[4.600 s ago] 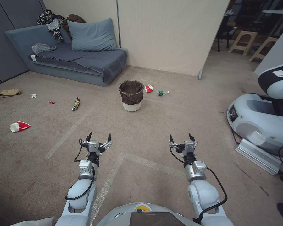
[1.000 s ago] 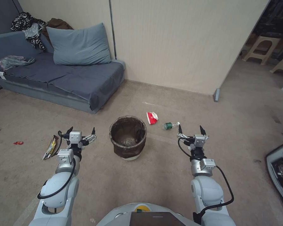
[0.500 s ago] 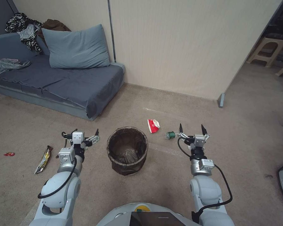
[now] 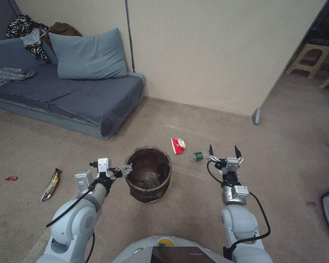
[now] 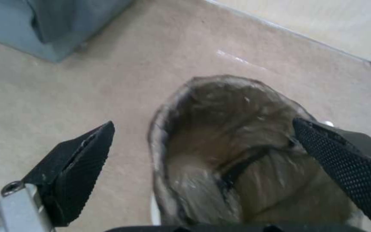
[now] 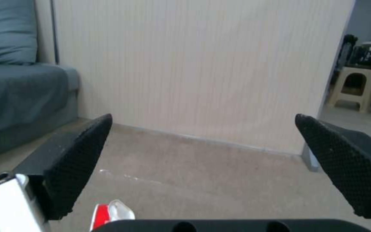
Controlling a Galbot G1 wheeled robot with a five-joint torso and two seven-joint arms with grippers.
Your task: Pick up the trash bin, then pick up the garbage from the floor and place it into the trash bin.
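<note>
Trash bin [image 4: 148,174] upright, mouth up. Left gripper [image 4: 117,170] agape at bin's left rim, possibly straddling it. Right gripper [image 4: 223,150] agape, right of bin.

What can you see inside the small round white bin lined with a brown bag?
Inside the small round white bin shows the crumpled brown bag lining; no litter is visible, and the folds hide the bottom.

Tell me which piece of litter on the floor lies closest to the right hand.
The clear bottle with the green label, just off the right hand; the red-and-white cup is farther, and the wrappers lie left of the trash bin.
</note>
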